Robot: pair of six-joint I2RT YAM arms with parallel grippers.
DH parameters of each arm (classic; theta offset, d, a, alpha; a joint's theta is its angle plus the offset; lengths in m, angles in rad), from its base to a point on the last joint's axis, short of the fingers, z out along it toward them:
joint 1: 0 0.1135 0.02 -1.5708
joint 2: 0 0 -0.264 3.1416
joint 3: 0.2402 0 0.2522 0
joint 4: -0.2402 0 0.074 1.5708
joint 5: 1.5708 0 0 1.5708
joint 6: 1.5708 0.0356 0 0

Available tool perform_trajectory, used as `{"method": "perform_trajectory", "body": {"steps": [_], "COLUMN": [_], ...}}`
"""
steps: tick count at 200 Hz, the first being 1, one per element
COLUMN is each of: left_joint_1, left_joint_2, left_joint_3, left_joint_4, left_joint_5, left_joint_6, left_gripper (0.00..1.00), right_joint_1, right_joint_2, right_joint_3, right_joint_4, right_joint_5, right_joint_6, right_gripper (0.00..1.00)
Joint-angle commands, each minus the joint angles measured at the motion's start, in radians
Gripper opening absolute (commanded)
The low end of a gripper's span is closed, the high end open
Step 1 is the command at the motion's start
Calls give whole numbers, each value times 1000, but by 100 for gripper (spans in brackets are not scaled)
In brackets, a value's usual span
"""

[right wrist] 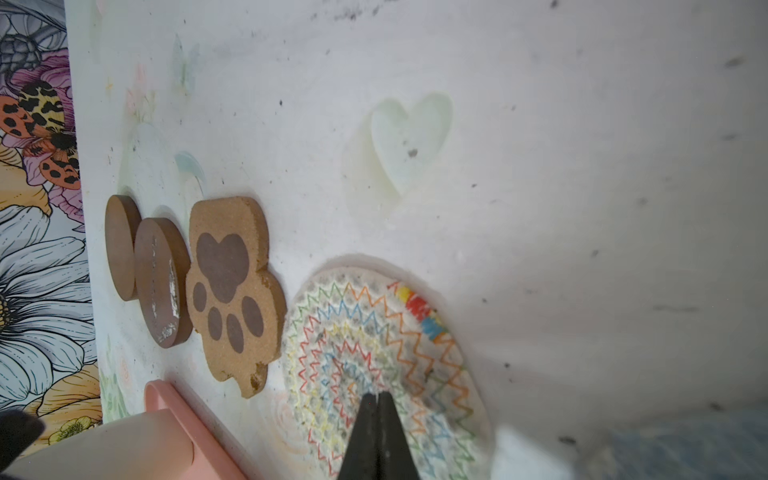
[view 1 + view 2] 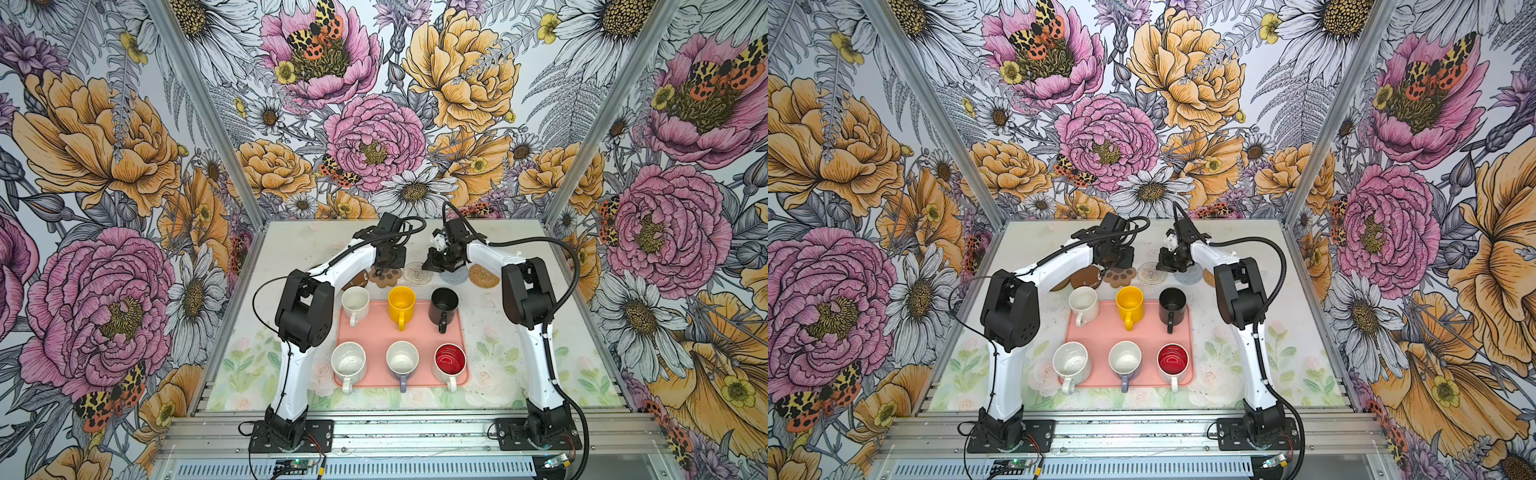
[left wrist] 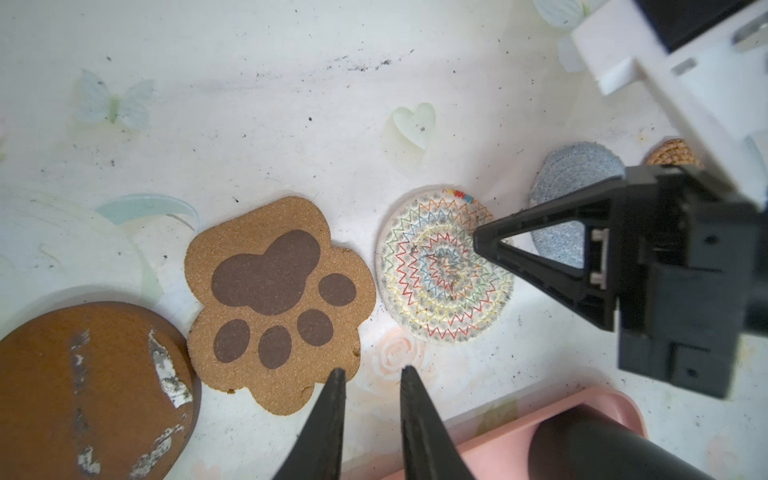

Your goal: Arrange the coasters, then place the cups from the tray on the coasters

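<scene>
Now both grippers hang over the coaster row, with every cup on the tray.

Narrowly parted and empty, the left gripper (image 3: 374, 372) has its tips beside the edge of the paw-shaped coaster (image 3: 274, 303), between it and the patterned disc (image 3: 432, 286). Pinched shut on nothing, the right gripper (image 1: 377, 397) points at that disc's middle; contact cannot be told. Past the paw, away from the right gripper, lie two brown discs (image 1: 160, 282) side by side. Behind the right gripper lie the blue woven disc (image 3: 573, 166) and the rattan disc (image 3: 669, 151). Back toward the arm bases from both grippers sits the tray (image 2: 419, 332), carrying six upright cups (image 2: 402, 302) in two rows.
</scene>
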Motion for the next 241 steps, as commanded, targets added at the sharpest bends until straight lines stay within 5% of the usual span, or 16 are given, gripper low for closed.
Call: {"method": "perform_trajectory", "body": {"steps": [1, 111, 241], "left_joint_1": [5, 7, 12], "left_joint_2": [-67, -140, -283], "left_joint_3": [25, 1, -180], "left_joint_4": [1, 4, 58], "left_joint_5": [-37, -36, -43], "left_joint_6": [-27, -23, -59], "left_gripper": [26, 26, 26], "right_joint_1": [-43, -280, -375], "right_joint_2": [-136, -237, -202], "right_joint_3": [-29, -327, -347], "right_joint_4": [3, 4, 4], "right_joint_5": [15, 23, 37], "right_joint_6": [-17, -74, -78], "right_gripper": [0, 0, 0]}}
